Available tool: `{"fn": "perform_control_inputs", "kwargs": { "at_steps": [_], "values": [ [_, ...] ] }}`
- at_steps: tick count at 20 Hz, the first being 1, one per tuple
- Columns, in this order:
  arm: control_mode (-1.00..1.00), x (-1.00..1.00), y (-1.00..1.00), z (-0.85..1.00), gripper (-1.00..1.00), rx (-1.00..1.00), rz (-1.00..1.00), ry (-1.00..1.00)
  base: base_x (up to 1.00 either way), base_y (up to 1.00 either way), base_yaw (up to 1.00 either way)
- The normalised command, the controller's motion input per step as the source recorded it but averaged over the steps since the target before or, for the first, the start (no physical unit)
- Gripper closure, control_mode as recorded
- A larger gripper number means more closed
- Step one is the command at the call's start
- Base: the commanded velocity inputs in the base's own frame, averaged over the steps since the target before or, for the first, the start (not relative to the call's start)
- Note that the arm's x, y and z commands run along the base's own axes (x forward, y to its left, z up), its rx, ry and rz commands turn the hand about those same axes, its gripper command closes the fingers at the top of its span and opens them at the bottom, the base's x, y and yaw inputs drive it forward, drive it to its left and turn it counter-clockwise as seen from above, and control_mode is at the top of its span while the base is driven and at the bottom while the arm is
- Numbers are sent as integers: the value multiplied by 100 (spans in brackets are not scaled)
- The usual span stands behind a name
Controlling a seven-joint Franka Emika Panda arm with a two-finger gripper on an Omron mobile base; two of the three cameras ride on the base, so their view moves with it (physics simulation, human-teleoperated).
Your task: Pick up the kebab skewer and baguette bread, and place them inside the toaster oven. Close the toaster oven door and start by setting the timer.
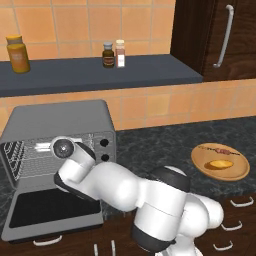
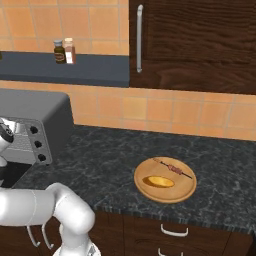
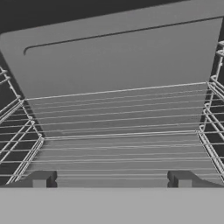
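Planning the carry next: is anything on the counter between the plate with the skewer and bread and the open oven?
Nothing visible: bare counter runs from the wooden plate to the toaster oven, whose door is down.

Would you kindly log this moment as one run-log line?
gripper: open, empty, facing wire rack | toaster oven door: down | kebab skewer, baguette bread: on wooden plate | stage: nothing picked yet

The grey toaster oven (image 1: 60, 120) stands with its toaster oven door (image 1: 50, 212) dropped flat, wire rack (image 3: 118, 131) bare; well to its right, the kebab skewer (image 2: 173, 169) and golden baguette bread (image 2: 158, 181) lie side by side
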Motion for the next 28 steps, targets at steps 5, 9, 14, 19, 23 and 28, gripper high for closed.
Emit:
{"fn": "perform_control_inputs", "kwargs": {
  "at_steps": [5, 9, 14, 19, 23, 28],
  "values": [
    [-100, -33, 0, -60, -100, 0, 0, 11, 0, 0, 0],
    [-100, -93, 0, -89, -100, 0, 0, 10, 0, 0, 0],
    [-100, -100, 6, -90, -100, 0, 0, 12, 0, 0, 0],
    [-100, -87, 5, -68, -100, 0, 0, 12, 0, 0, 0],
    [-100, -60, 2, -32, -100, 0, 0, 11, 0, 0, 0],
    [-100, -59, 0, -21, -100, 0, 0, 5, 0, 0, 0]
  ]
}}
